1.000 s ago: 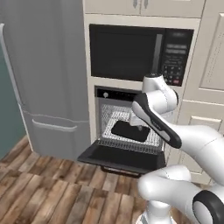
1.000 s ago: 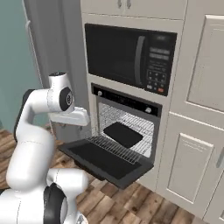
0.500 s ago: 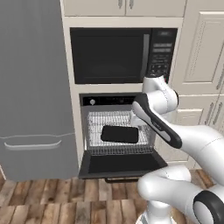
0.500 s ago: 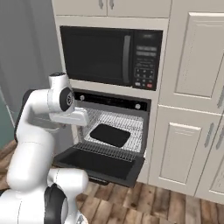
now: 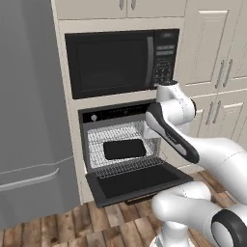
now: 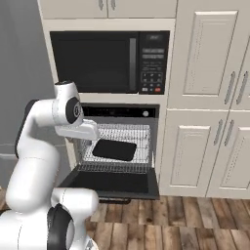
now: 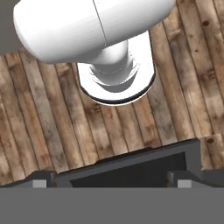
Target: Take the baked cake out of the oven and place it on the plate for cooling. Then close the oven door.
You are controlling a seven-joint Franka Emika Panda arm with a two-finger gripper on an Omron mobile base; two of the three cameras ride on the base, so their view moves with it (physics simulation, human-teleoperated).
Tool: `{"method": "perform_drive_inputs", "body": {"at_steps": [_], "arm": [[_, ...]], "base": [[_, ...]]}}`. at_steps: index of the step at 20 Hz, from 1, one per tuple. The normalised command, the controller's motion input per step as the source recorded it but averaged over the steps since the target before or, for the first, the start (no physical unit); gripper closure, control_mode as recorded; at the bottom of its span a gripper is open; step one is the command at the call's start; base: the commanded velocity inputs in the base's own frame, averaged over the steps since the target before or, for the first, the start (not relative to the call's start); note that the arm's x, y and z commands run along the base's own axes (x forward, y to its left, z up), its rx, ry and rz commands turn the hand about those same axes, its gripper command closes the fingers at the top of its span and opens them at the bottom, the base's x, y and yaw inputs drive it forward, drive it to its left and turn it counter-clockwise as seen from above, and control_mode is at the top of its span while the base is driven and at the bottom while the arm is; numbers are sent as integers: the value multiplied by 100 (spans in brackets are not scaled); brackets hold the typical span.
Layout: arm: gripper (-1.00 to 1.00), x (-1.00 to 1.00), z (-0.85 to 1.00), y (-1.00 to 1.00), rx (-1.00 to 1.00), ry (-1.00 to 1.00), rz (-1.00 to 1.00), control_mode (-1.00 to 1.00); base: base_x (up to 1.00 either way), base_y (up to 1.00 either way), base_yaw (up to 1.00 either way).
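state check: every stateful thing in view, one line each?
Built-in black wall oven: open, wire rack inside.
Wide black drop-down oven door: down, fully open.
Flat dark rectangular cake: lying on the rack, untouched.
Black microwave with keypad: door shut.
End effector: open, holding nothing, pointing down at the wood floor.

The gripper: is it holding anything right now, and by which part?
Nothing is held. The gripper is open above the lowered oven door; the dark cake sits on the rack.

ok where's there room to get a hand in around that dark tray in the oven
Bare rack lies left of the dark tray and in front of it, toward the open door. It is tighter on the right, where the arm crosses the opening.
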Motion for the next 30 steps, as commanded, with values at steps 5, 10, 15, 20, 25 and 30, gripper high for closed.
{"method": "perform_drive_inputs", "body": {"at_steps": [5, 10, 15, 20, 25, 30], "arm": [[-100, 0, 0, 0, 0, 0, 0, 100], [-100, 0, 0, 0, 0, 0, 0, 100], [-100, 0, 0, 0, 0, 0, 0, 100], [-100, 0, 0, 0, 0, 0, 0, 100], [-100, 0, 0, 0, 0, 0, 0, 100], [-100, 0, 0, 0, 0, 0, 0, 100]], "base": [[2, 34, -38], [4, 12, -17], [16, 15, 0], [29, 39, 9], [9, 28, 15], [0, 1, 8]]}}
